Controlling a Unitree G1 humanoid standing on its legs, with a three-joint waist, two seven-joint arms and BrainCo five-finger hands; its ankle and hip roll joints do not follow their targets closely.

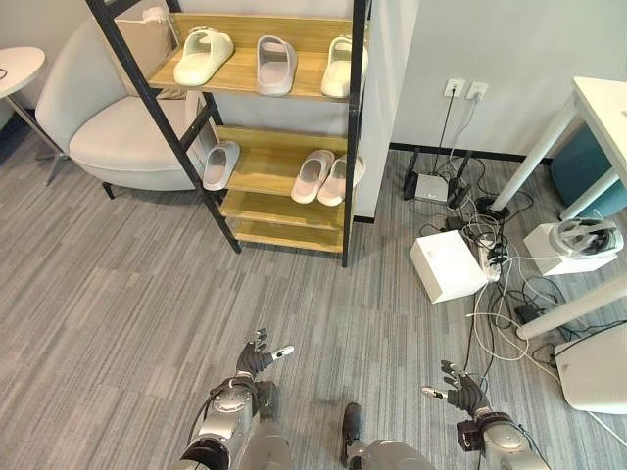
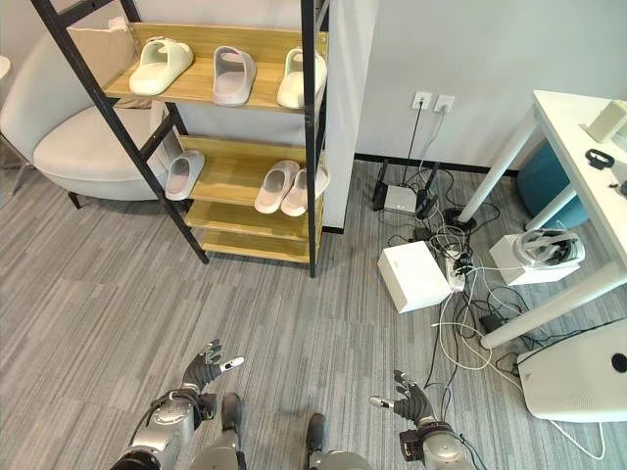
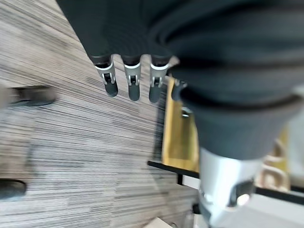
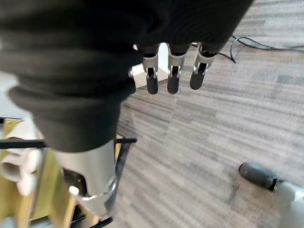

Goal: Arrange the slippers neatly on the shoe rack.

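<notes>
Wooden shoe rack (image 1: 284, 157) at far left carries the slippers (image 1: 277, 65) on two shelves. Left hand (image 1: 257, 358) and right hand (image 1: 458, 388) hang near, fingers relaxed, empty. Risk: a misjudged reach knocks neighbouring slippers off.

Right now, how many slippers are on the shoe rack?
6. Top shelf: cream slipper, grey slipper, white slipper. Middle shelf: single slipper at left, a pair at right. Lower shelves partly hidden.
</notes>
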